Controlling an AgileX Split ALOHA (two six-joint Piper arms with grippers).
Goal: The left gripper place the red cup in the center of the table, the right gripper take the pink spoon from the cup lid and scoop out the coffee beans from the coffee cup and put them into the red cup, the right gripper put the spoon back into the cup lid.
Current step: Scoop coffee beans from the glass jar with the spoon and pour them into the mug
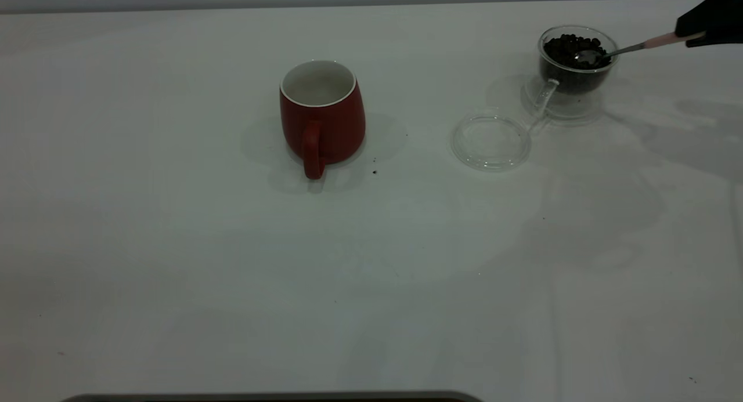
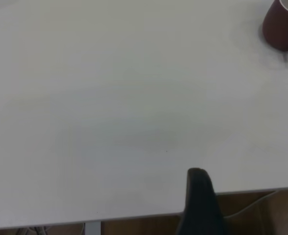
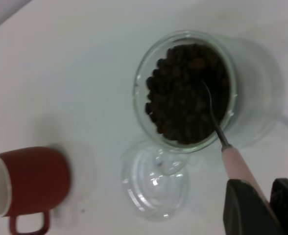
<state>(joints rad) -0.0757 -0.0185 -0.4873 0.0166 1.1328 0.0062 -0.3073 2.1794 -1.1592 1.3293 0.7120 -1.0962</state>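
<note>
The right gripper (image 1: 699,37) clamps the spoon (image 1: 624,49), its bowl resting on the beans (image 1: 572,47) filling the glass cup (image 1: 574,71). The mug (image 1: 322,115) and lid (image 1: 491,141) hold nothing. The left gripper (image 2: 199,196) is open.

Red cup (image 1: 323,113) mid-table (image 1: 174,245) — cup lid (image 1: 491,142) right, coffee cup (image 1: 574,65) behind

The table (image 1: 371,274) is viewed from the front, steeply from above. Its edge is seen from the left wrist, the red cup (image 2: 281,27) far off. The coffee cup (image 3: 185,90) is viewed closely from above the right gripper (image 3: 269,208); the red cup (image 3: 29,183) is shared by all views.
</note>
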